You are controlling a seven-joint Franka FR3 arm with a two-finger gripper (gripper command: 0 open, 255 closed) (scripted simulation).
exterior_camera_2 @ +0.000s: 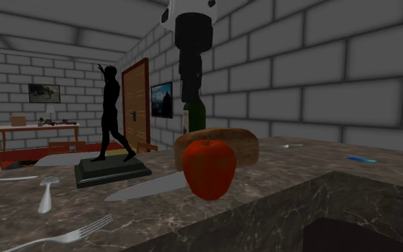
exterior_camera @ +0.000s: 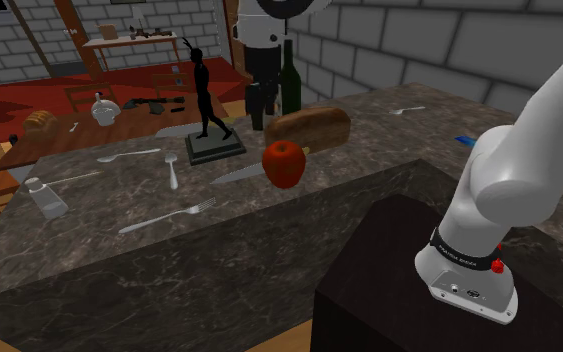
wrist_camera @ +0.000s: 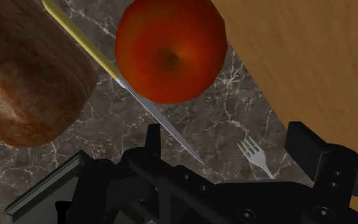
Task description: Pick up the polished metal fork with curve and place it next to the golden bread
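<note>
Gripper [wrist_camera: 228, 143] sits closest to the wrist lens: fingers apart, nothing between them, released. In the shoulder view it hangs above the surface [exterior_camera: 89, 270], between the black statue [exterior_camera: 207, 100] and the dark bottle [exterior_camera: 290, 78].

Fork [exterior_camera: 169, 217] lies flat on the marbled surface toward the shoulder view's lower left, tines aimed at the apple [exterior_camera: 283, 163]. Untouched. In the wrist view its tines show near the knife [exterior_camera: 234, 174] blade tip without touching it, close to the surface edge.

Bread [exterior_camera: 309, 125] is a brown loaf, just behind the red apple and in front of the bottle. Knife has a yellow handle and runs between loaf and apple, with the blade pointing out toward the fork. Fork and bread are well apart — apple and knife lie between them.

Also on the surface:
- spoon [exterior_camera: 127, 155] and second spoon [exterior_camera: 172, 172], beyond the fork
- shaker [exterior_camera: 44, 197], near the shoulder view's left edge
- second fork [exterior_camera: 406, 109], far off to the right of the bread

Dark stand [exterior_camera: 389, 280] sits at the shoulder view's lower right — white arm [exterior_camera: 529, 150] rises from it.
</note>
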